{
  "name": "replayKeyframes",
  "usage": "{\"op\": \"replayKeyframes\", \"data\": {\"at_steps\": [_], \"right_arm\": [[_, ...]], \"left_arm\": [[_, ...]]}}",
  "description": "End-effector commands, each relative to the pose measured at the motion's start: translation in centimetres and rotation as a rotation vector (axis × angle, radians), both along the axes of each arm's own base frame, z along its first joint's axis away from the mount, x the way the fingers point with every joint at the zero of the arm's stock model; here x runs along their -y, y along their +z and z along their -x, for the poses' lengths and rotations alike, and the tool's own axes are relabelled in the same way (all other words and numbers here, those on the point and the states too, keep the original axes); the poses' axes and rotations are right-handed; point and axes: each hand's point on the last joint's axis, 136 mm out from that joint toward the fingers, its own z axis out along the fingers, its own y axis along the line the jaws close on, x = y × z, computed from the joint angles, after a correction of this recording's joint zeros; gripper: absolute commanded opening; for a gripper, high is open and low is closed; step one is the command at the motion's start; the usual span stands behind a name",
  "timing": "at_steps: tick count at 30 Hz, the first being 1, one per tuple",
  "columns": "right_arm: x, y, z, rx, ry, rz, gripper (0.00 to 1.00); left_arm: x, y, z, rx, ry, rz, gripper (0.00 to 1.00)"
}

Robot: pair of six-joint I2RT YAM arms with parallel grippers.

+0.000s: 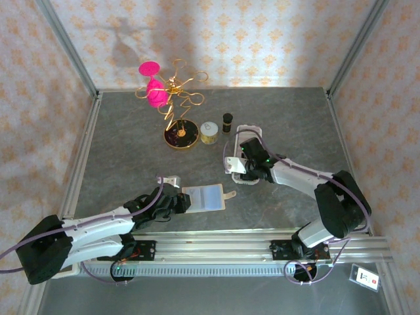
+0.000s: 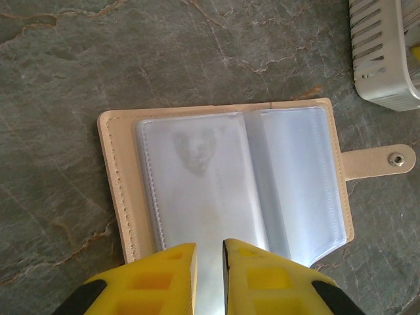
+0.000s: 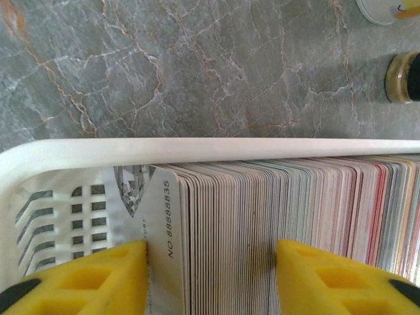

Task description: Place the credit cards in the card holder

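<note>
The card holder (image 2: 223,184) (image 1: 209,197) lies open on the grey table, a beige cover with clear sleeves and a snap tab at its right; it also shows in front of the left arm. My left gripper (image 2: 210,252) sits at its near edge, its yellow fingers almost together with a clear sleeve in the narrow gap. Many credit cards (image 3: 262,203) stand on edge in a white tray (image 3: 197,147). My right gripper (image 3: 211,252) is open astride a thick bunch of them. Its left finger (image 3: 125,269) touches the front card, which is printed with a number.
Left of the tray's far end stand a small dark bottle (image 1: 228,120) and a round tin (image 1: 209,133). A gold wire stand with pink pieces (image 1: 174,98) stands further left. Metal rails border the table. The tray's corner (image 2: 387,52) lies just beyond the card holder's right side.
</note>
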Motion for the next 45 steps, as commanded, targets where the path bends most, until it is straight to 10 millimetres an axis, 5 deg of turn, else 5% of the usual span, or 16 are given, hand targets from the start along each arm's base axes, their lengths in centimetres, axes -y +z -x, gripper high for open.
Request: {"op": "replayKeyframes", "data": {"at_steps": [1,7,27,45], "right_arm": [[-0.1,0.8,-0.5,0.028,0.004,0.009,0.42],[0.5,1.5,-0.3,0.069,0.002,0.021,0.27],[0.9,3.0,-0.4,0.113,-0.011,0.015,0.09],[1.0,4.8,0.2,0.119,-0.023,-0.017,0.08]], "left_arm": [[0.0,0.3,0.0,0.004,-0.002,-0.009,0.19],[-0.1,0.1,0.1,-0.002,-0.001,-0.005,0.19],[-0.1,-0.1,0.3,-0.009,0.003,0.001,0.18],[0.0,-0.1,0.3,-0.011,0.003,0.007,0.18]]}}
